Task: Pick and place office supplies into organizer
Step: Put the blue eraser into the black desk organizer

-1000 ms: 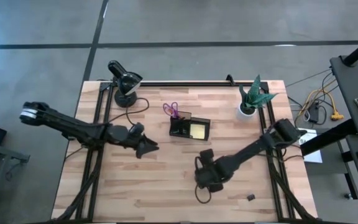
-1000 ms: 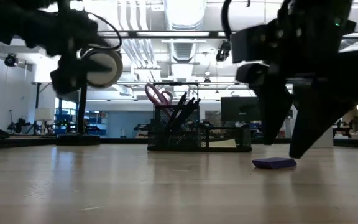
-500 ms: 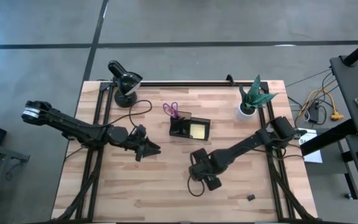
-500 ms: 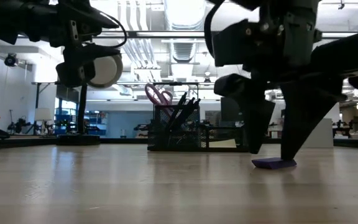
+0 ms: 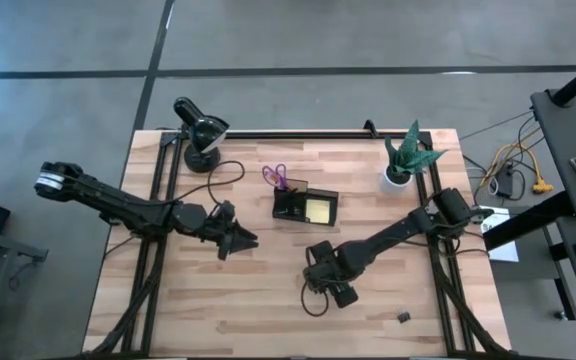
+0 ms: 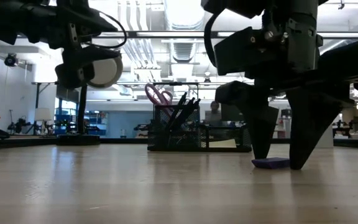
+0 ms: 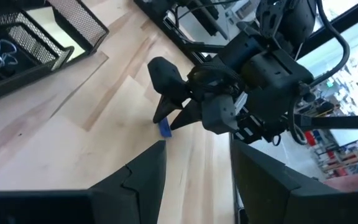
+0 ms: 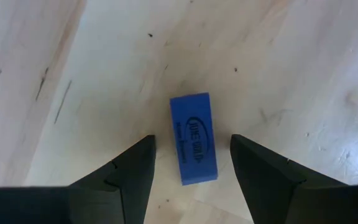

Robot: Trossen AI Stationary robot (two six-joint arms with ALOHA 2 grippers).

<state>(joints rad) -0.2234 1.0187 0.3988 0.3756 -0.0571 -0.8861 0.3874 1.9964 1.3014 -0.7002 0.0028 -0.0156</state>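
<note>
The organizer (image 5: pixel 306 205) near the table's (image 5: pixel 268 310) middle already holds scissors (image 5: pixel 275 175), pens and a sticky pad (image 5: pixel 319 209), while the blue eraser (image 8: pixel 193 138) at its 6 o'clock lies between the right claw's (image 8: pixel 191 163) spread fingers, ungrabbed, left claw (image 5: pixel 240 239) apart too.

Right gripper (image 7: pixel 174 122) straddles blue block (image 7: pixel 165 129)

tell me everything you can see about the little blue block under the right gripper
The blue block is a small flat rectangular slab, like an eraser, with dark printed lettering on its top face. It lies flat on the bare wooden table, near the middle, in front of the organizer. The right gripper is lowered over it, open, one finger on each long side; in the low view the fingertips reach down beside it, and contact cannot be told. Nothing else touches it.
</note>
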